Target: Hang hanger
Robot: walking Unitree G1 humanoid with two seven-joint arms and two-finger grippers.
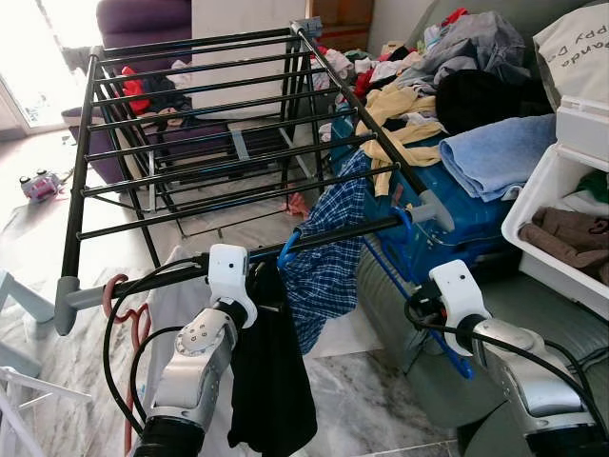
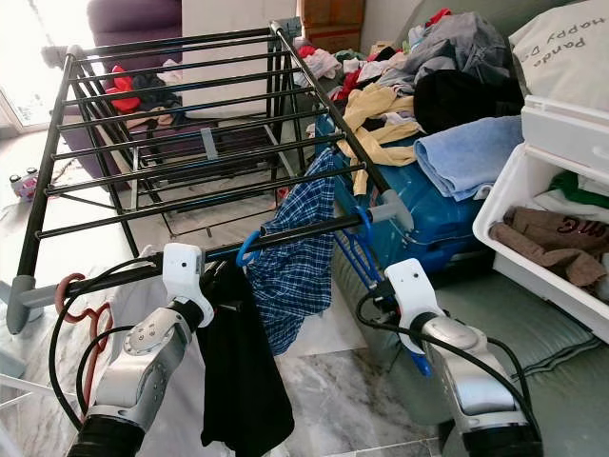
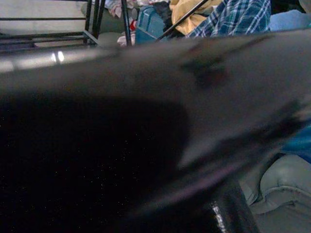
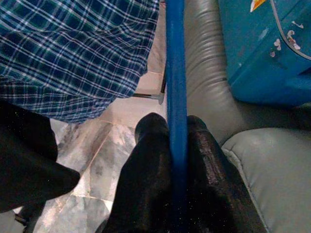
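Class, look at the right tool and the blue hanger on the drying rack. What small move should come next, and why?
Probably open the right tool and draw it back. Its fingers are shut on the blue hanger, whose hook already appears to sit over the rack's front bar, beside the plaid shirt. The left tool is at the black garment.

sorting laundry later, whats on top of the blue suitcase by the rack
A folded blue towel lies on the blue suitcase, with a pile of mixed clothes behind it. Most of the suitcase lid is covered, so anything flat beneath cannot be seen.
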